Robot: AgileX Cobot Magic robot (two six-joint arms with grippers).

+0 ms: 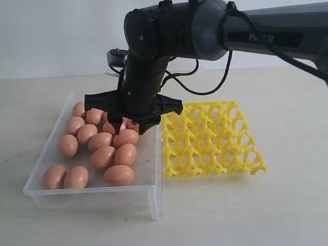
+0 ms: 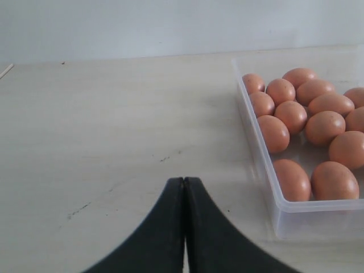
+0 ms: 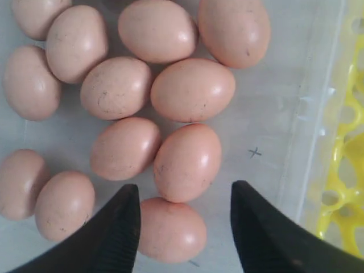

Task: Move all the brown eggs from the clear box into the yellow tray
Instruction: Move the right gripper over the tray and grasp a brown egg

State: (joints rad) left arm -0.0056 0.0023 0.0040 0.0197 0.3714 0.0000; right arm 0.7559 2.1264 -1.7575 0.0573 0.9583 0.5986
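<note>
In the exterior view the right arm point(image 1: 205, 25) reaches across the middle and hangs its right gripper point(image 1: 130, 125) over the clear box point(image 1: 92, 197), which sits at 9 o'clock on the pale table point(image 1: 256, 215). A dozen or so brown eggs point(image 1: 102, 156) lie loose inside the box. The yellow tray point(image 1: 215, 138) lies just beside the box at 3 o'clock, and every cup that shows is bare. White lettering point(image 1: 261, 37) on the forearm reads "Pi…ER", probably PiPER, with a black cable point(image 1: 241, 23) crossing its middle.

In the left wrist view the left gripper point(image 2: 183, 181) has its fingers pressed together on nothing. It is over bare table, clear of the box point(image 2: 259, 148) and the eggs point(image 2: 290, 116) in it.

In the right wrist view the right gripper's point(image 3: 186, 186) fingers point(image 3: 122, 233) stand apart above the eggs point(image 3: 192, 90). One egg point(image 3: 170, 230) lies between them and another point(image 3: 187, 162) lies just ahead of the tips. Whether a finger touches the nearer egg cannot be told from here. A small pen cross point(image 3: 255, 152) marks the box floor point(image 3: 273, 102), and the tray point(image 3: 344, 170) shows beyond the box wall.

By my reading this is the first pick, since no egg is in the tray. The next move calls for lowering over a single egg and closing gently. The packed neighbours could get nudged or pinched along with it.
</note>
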